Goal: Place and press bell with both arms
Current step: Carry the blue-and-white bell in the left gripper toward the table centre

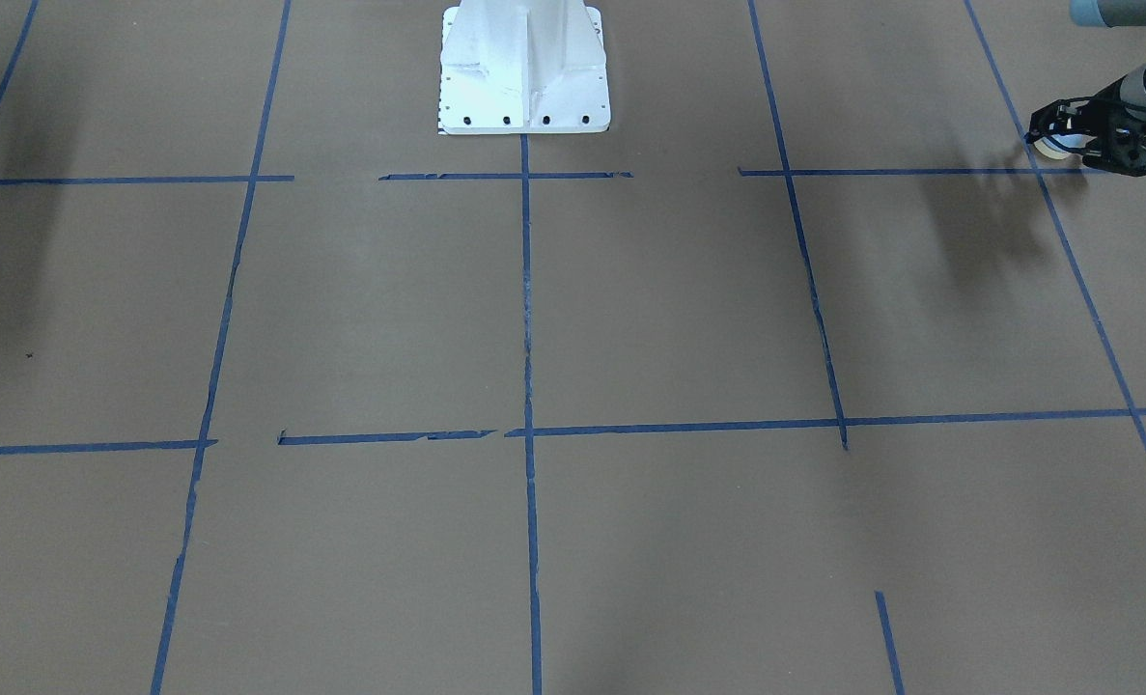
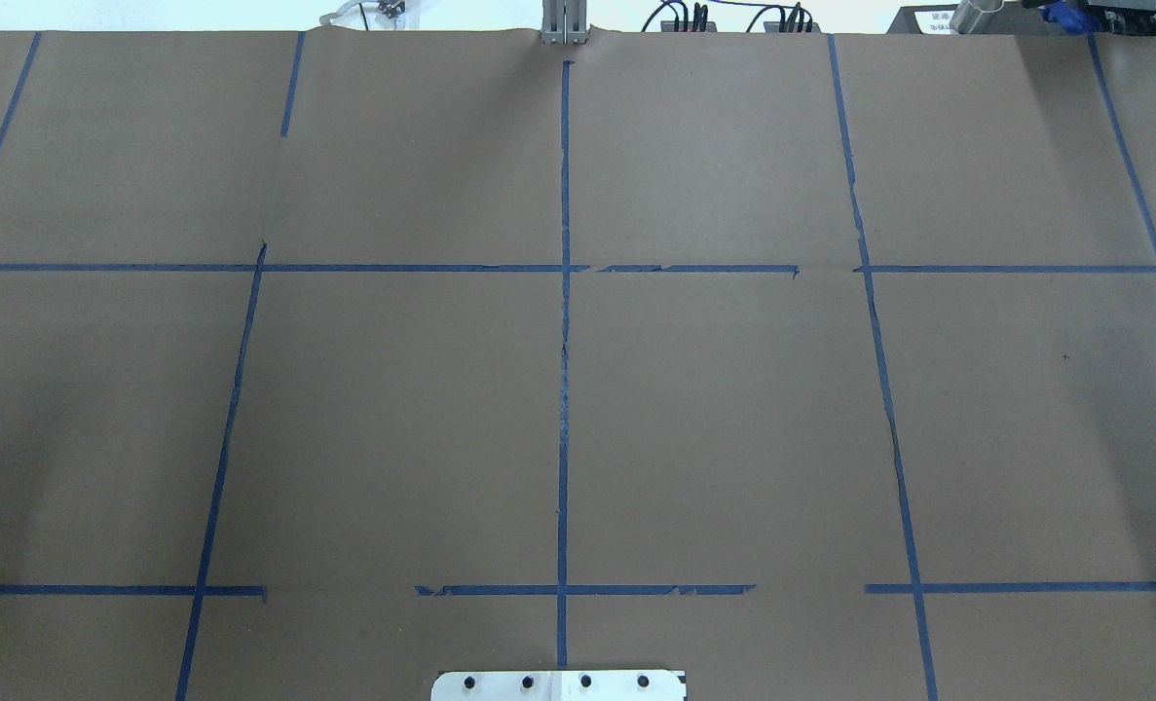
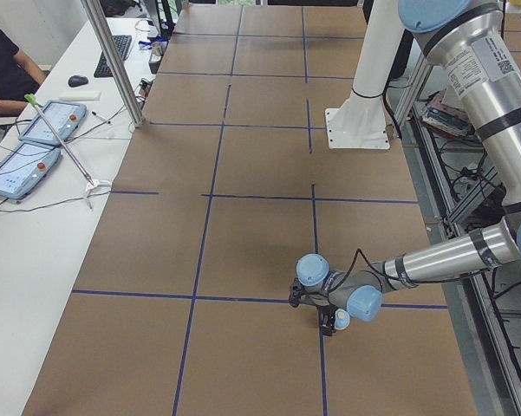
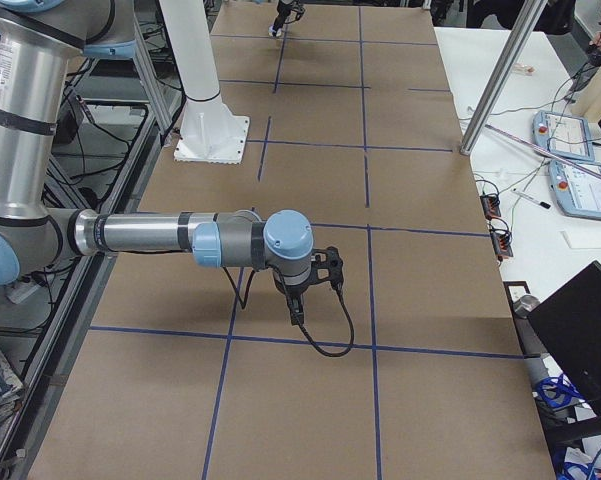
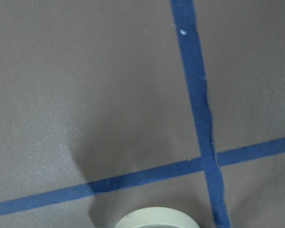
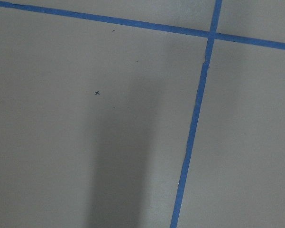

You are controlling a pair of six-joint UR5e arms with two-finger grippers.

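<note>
The bell [image 1: 1052, 148] shows as a small cream round piece between the fingers of my left gripper [image 1: 1050, 140], at the table's far end on my left and close over a blue tape crossing. In the exterior left view the left gripper [image 3: 329, 322] points down with the bell [image 3: 341, 319] at its tip. The left wrist view shows only the bell's cream rim [image 5: 156, 218] at the bottom edge. My right gripper [image 4: 300, 305] hangs high over the brown table at the opposite end. It shows only in the exterior right view, and it is open.
The white pedestal [image 1: 524, 68] stands bolted at the table's middle on the robot's side. Blue tape lines [image 2: 564, 389] divide the brown table into squares. A metal post [image 3: 113, 61] and a side table with tablets [image 3: 35, 139] lie on the operators' side.
</note>
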